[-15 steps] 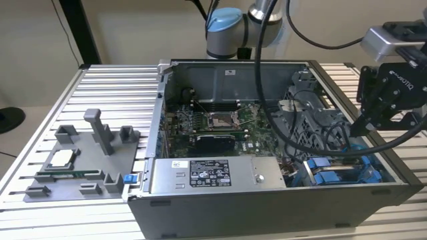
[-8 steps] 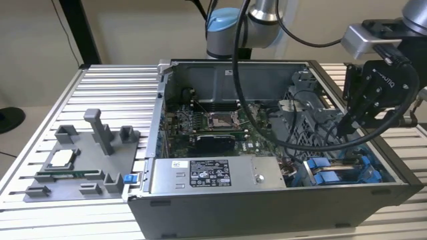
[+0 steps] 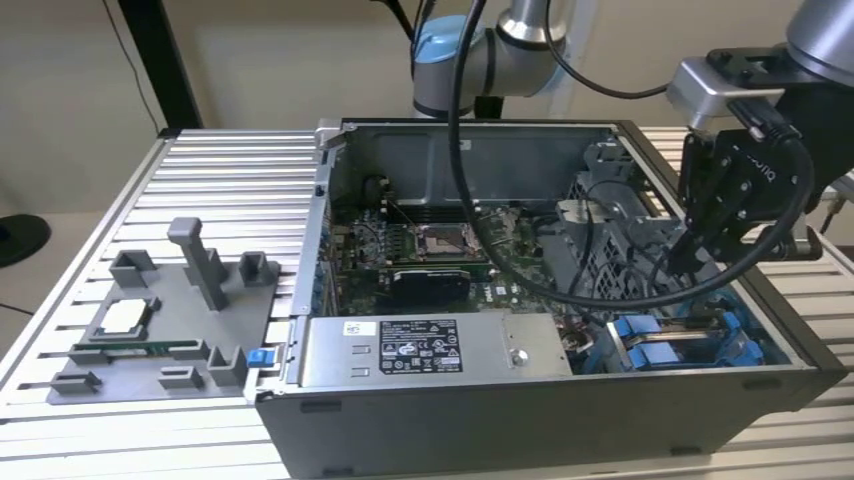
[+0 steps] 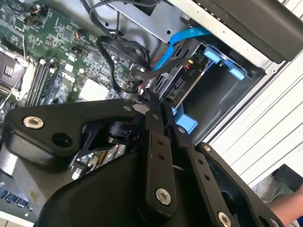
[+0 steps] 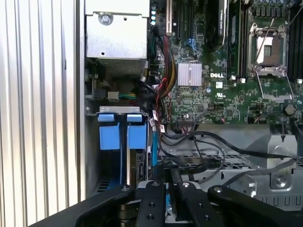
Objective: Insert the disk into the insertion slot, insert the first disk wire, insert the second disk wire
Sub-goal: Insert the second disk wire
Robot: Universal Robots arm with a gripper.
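Where blue rails sit, grey slot [image 3: 681,340] w/ disk [image 5: 140,163].

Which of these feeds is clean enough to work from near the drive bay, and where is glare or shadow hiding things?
In the first wrist view, evenly lit; the insertion slot and motherboard read crisply. In the second wrist view, the dark gripper looms close in the foreground, and the bay behind it sits in shadow. In the exterior view, the computer case interior is dim and a black cable crosses it.
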